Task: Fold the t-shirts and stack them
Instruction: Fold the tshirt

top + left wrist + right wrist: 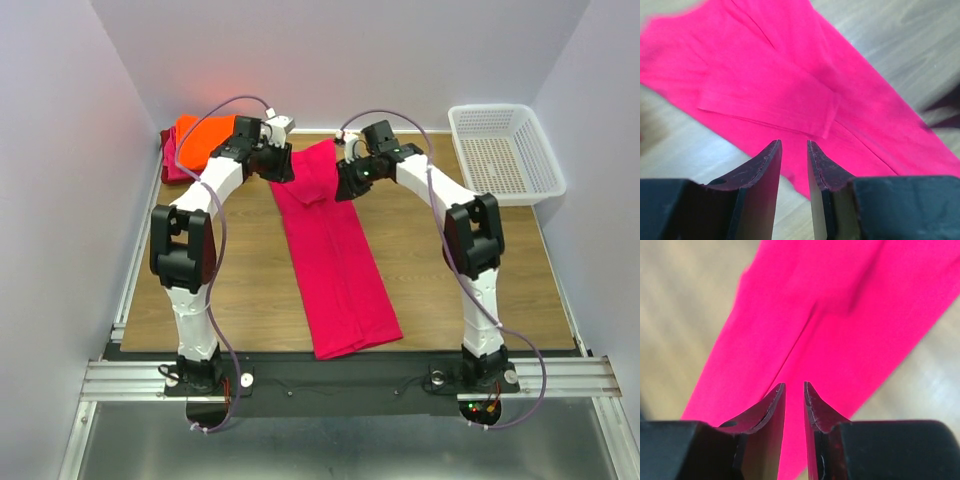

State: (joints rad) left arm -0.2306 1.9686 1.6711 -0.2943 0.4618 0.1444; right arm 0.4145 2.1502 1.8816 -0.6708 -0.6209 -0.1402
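Top external view showed the pink shirt (335, 262) lying as a long narrow strip down the middle of the bench (250, 290), with the orange shirt (203, 140) stacked on the red shirt (170, 165) at the far left corner. The left jaws and right jaws hung just over its far end, one at each side, both slightly parted and gripping nothing. The cloth looked light and limp, likely to sag, so a pinch through all layers at the far corners seemed the best hold.
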